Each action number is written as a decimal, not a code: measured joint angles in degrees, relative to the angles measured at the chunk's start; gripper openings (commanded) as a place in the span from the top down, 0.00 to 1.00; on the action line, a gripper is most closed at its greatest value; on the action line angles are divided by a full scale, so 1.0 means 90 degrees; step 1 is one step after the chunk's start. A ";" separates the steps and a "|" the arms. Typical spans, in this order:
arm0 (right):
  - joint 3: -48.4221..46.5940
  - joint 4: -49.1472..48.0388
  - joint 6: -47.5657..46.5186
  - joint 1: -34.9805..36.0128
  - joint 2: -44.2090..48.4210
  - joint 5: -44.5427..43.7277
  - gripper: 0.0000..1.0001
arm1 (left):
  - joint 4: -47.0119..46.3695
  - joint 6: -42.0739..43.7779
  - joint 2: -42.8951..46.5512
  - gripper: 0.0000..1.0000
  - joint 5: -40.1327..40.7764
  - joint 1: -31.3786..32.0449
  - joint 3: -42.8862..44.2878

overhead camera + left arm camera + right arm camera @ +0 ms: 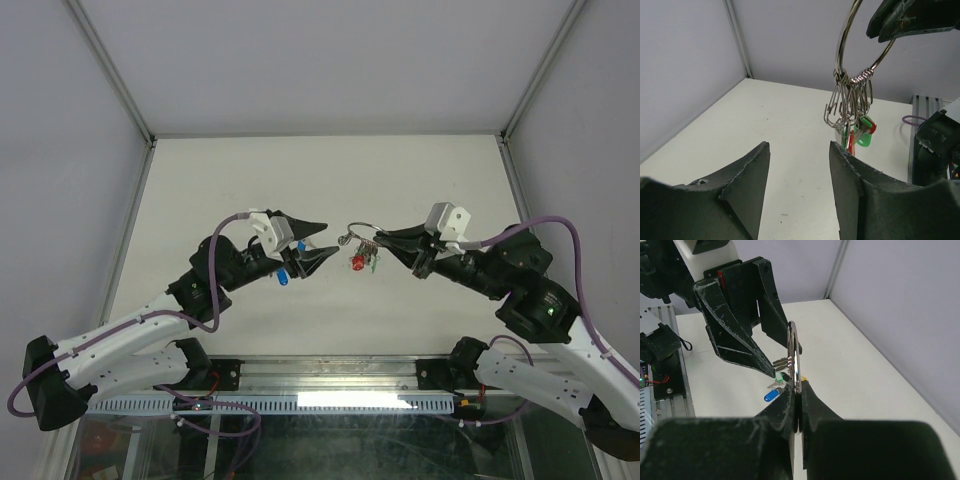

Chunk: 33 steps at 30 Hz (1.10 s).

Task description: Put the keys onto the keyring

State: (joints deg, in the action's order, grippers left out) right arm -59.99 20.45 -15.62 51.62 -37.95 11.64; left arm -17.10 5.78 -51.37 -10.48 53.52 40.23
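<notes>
My right gripper point(383, 240) is shut on the rim of the silver keyring point(359, 231) and holds it upright above the table. Red-capped point(357, 263) and green-capped keys hang from it on wire clips. In the right wrist view the keyring point(793, 347) stands edge-on between the closed pads. My left gripper point(312, 243) is open and empty, just left of the ring. In its wrist view the keyring point(844, 50) hangs ahead, with the keys point(864, 133) beyond the right fingertip. A blue-capped key point(285, 276) lies on the table below the left gripper; it also shows in the right wrist view point(771, 395), beside a green-capped one point(780, 376).
The white table point(250, 180) is walled by grey panels at the back and sides. A metal rail point(330, 375) with cables runs along the near edge between the arm bases. A small yellow bit point(804, 381) shows by the right fingertips.
</notes>
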 measured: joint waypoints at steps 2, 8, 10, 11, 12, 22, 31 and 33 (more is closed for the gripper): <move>0.0000 -0.0022 0.0024 0.0000 0.0000 0.0049 1.00 | -0.0143 -0.0083 -0.0007 0.51 0.0010 0.0000 0.0000; 0.0000 -0.0007 0.0032 0.0000 -0.0005 0.0073 1.00 | -0.0413 -0.0228 -0.0039 0.52 -0.0012 0.0000 0.0000; -0.0002 0.0041 0.0002 0.0000 -0.0024 0.0063 1.00 | -0.0391 -0.0223 -0.0007 0.52 -0.0061 0.0000 0.0000; -0.0029 0.0126 -0.0041 0.0000 -0.0053 0.0044 1.00 | -0.0345 -0.0211 0.0032 0.52 -0.0095 0.0000 0.0000; -0.0083 0.0240 -0.0090 0.0000 -0.0102 0.0022 1.00 | -0.0291 -0.0192 0.0080 0.52 -0.0151 0.0000 0.0000; -0.1069 0.1892 -0.0804 0.0000 -0.1049 0.0095 1.00 | 0.1304 0.0916 -0.0112 0.52 -0.1083 0.0002 0.1282; -0.1275 0.2623 -0.1137 0.0000 -0.1418 0.0505 1.00 | 0.2538 0.1727 -0.0828 0.55 -0.1727 0.0000 0.2045; -0.1275 0.2654 -0.1161 0.0000 -0.1423 0.0593 1.00 | 0.2761 0.1846 -0.0991 0.59 -0.1868 0.0000 0.2152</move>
State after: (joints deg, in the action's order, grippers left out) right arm -71.46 44.34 -26.06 51.62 -50.76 16.97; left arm 7.75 22.39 -60.29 -27.29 53.52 59.59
